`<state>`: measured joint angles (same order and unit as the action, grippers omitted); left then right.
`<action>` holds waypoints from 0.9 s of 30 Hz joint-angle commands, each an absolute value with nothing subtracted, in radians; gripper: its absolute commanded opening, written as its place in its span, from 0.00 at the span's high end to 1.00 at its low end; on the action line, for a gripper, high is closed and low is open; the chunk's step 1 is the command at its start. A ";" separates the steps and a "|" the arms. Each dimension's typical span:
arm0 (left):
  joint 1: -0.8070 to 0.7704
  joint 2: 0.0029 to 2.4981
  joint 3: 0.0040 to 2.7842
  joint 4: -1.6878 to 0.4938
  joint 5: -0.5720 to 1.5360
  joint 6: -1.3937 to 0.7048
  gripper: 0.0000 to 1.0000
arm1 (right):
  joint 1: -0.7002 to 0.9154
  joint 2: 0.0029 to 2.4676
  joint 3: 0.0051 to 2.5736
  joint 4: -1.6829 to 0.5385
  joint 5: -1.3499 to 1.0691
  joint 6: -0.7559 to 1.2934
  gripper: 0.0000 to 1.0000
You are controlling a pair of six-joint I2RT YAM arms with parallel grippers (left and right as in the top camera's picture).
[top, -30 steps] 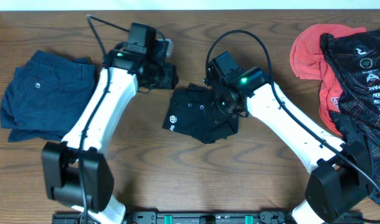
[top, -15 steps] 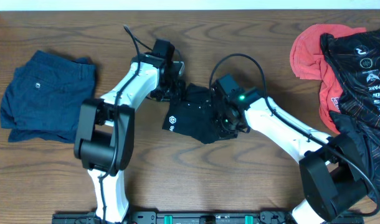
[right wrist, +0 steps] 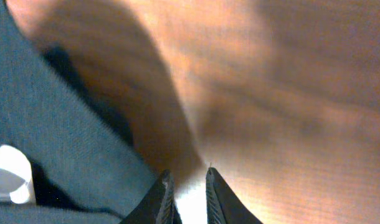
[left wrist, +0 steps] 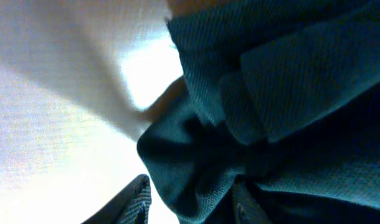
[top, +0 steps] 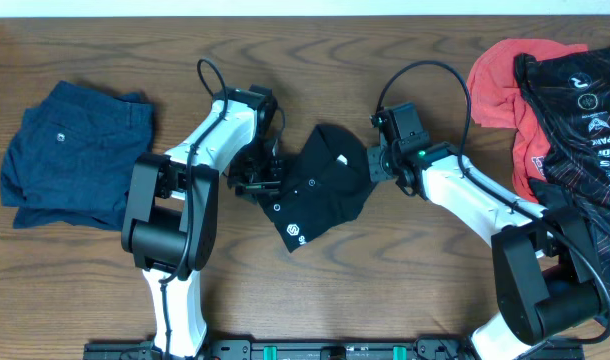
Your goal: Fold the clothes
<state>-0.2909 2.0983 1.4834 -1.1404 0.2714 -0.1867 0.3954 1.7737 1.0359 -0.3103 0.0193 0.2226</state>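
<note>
The trousers point(top: 325, 190) lie bundled near the middle of the table point(top: 385, 300). The left gripper point(top: 257, 183) seems part open at their left edge (blurred view), while the right gripper point(top: 376, 166), jaws nearly together and empty, sits just beside the right edge. Best pin that, then pull square — bare wood in front gives room.

You're looking at black trousers point(top: 325, 182) with small white logos, navy shorts point(top: 70, 150) — plain, one pale button — a red garment point(top: 493, 85), a black jersey point(top: 585, 130) printed white and red, and a brown wood-grain bench point(top: 385, 290).
</note>
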 commanded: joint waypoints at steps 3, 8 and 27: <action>-0.291 2.103 1.478 -1.178 0.315 -0.246 0.61 | 0.385 1.777 1.043 -0.300 0.025 0.180 0.82; -0.250 2.006 1.500 -1.176 0.173 -0.246 0.60 | 0.384 1.701 1.078 -0.430 -0.007 0.186 0.75; -0.344 1.946 1.507 -0.888 0.344 0.101 0.39 | 0.467 1.818 1.059 -0.655 -0.392 0.118 0.73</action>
<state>-0.3271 1.9087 1.5070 -0.8852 0.3202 0.0074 0.4625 1.7794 1.0672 -0.6571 -0.3611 0.1356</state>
